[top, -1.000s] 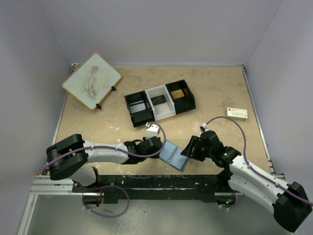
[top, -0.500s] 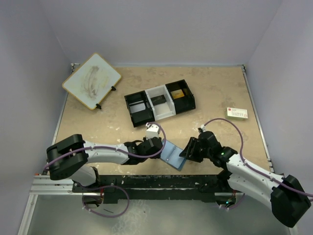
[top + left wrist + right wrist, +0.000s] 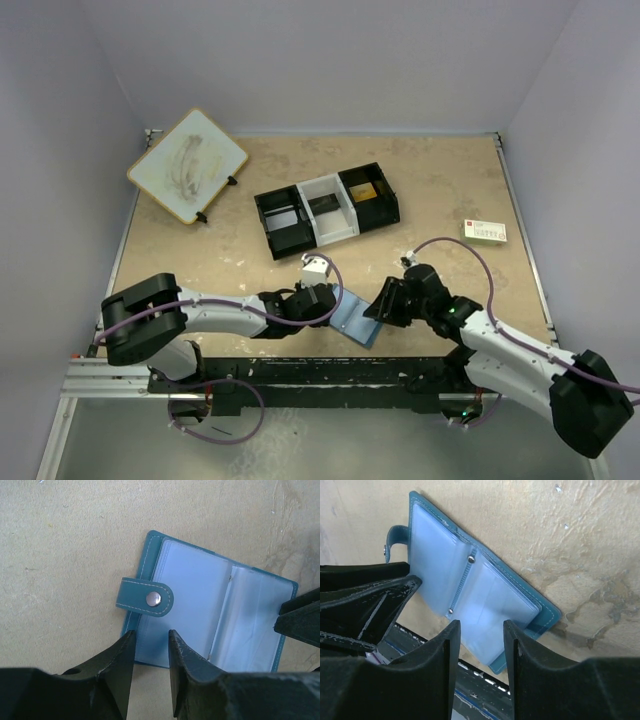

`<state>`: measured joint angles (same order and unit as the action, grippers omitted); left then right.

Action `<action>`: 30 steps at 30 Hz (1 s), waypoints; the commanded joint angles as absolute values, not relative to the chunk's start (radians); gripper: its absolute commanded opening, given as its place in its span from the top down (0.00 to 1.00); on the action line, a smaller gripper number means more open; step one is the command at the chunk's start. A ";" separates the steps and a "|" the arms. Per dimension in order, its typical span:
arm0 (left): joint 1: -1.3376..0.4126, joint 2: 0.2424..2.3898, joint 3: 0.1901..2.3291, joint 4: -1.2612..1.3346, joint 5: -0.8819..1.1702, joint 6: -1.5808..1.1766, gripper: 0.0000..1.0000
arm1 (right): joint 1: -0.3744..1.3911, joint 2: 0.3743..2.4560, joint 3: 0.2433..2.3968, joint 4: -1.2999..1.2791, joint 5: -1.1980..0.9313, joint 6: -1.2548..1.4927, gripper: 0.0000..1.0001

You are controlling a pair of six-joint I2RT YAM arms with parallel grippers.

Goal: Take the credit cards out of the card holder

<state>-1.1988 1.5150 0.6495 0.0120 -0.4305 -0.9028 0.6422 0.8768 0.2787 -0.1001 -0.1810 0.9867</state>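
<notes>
The blue card holder (image 3: 353, 318) lies open like a book on the table near the front edge, pale blue pockets up. It also shows in the left wrist view (image 3: 200, 600) and the right wrist view (image 3: 485, 595). Its snap tab (image 3: 145, 598) sticks out on the left side. I cannot make out any cards in the pockets. My left gripper (image 3: 327, 306) is open with a narrow gap, its tips (image 3: 151, 635) over the holder's near left corner. My right gripper (image 3: 384, 301) is open, its tips (image 3: 481, 625) over the holder's right page.
A black-and-white three-compartment tray (image 3: 325, 208) stands behind the holder. A white board (image 3: 187, 165) leans at the back left. A white box with green and red print (image 3: 484, 231) lies at the right. The black rail (image 3: 330, 370) runs just in front of the holder.
My right gripper has moved a little left, closer over the holder's right side. The left gripper and the holder have hardly moved.
</notes>
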 commanded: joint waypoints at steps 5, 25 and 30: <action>-1.216 1.525 0.685 0.018 -0.458 -0.931 0.70 | 0.644 0.902 0.349 -0.072 -0.192 0.951 0.56; -1.220 1.520 0.703 -0.017 -0.476 -0.919 0.67 | 0.644 0.903 0.297 -0.110 -0.164 0.966 0.49; -1.221 1.529 0.701 -0.013 -0.473 -0.919 0.67 | 0.644 0.911 0.301 -0.038 -0.203 0.968 0.54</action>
